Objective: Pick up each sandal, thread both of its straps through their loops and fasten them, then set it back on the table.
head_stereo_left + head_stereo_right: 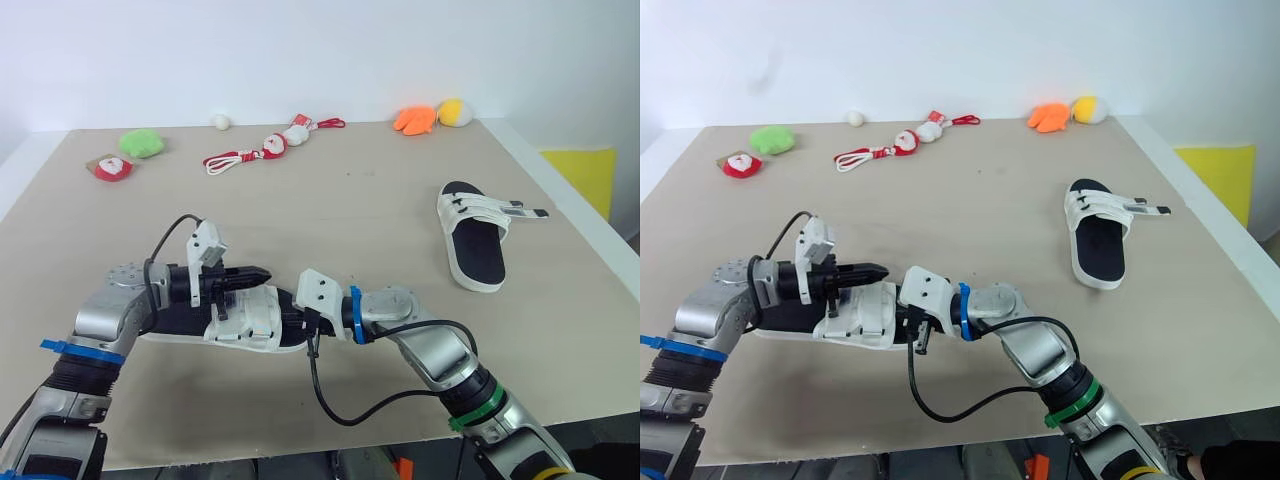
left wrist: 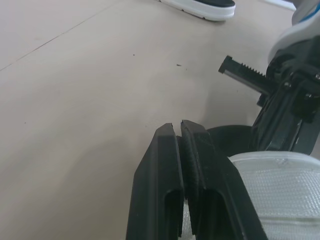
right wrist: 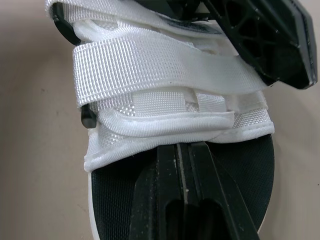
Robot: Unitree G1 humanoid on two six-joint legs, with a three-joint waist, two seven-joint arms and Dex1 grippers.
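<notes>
Since the near sandal [image 1: 250, 318] is a foam-soled slide with a soft white upper, it should weigh little and flex easily. The sole will likely bend if pinched at one end, and the limp webbing strap [image 3: 150, 70] will slip away unless nipped close to its tip. It lies on the desk [image 1: 350, 200] near the front edge, between the two arms. The left claw [image 1: 253, 273] hovers just above the upper with its fingers pressed together; whether fabric is caught between them I cannot tell. The right claw [image 3: 184, 150] is likewise closed, its tip against the upper's edge over the black footbed. The sole's rim looks best for steadying, the strap end for threading. The second sandal [image 1: 472, 245] lies well apart on the right, its strap ends [image 1: 520, 210] sticking out loose. Plush toys [image 1: 143, 143] sit along the far edge, out of the way. The black cable [image 1: 340, 405] loops near the sole and could snag.
</notes>
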